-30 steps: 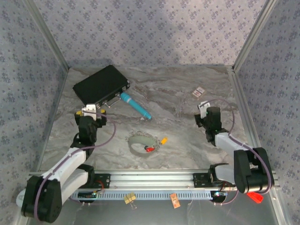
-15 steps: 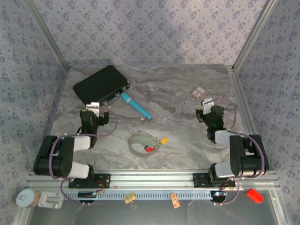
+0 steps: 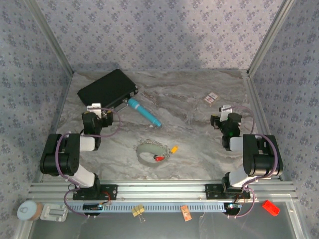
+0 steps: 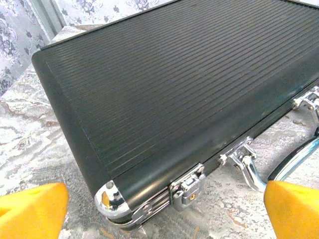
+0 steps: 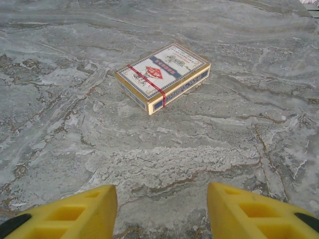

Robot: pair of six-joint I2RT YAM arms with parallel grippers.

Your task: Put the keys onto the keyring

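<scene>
- The left gripper (image 4: 163,211) stands wide open with nothing between its yellow fingers (image 4: 32,209). It faces the black case (image 4: 174,89) at close range, so a careless swing from here could catch the latch or handle.
- The right gripper (image 5: 162,214) is only about half open and empty, over bare table (image 5: 239,139) near a small card box (image 5: 162,77).
- The keyring (image 3: 148,150) lies mid-table, between the arms and well apart from both grippers. The yellow key (image 3: 174,148) sits just beside its right side and the red key (image 3: 159,158) at its near edge. Whether either is threaded on the keyring is too small to tell.
- The keys are only about as big as the fingertips, so I judge a pinch could skid one across the smooth stone or trap the loop with it.
- Both wrist cameras point away from the table's middle, so a hasty reach could land off target.
</scene>
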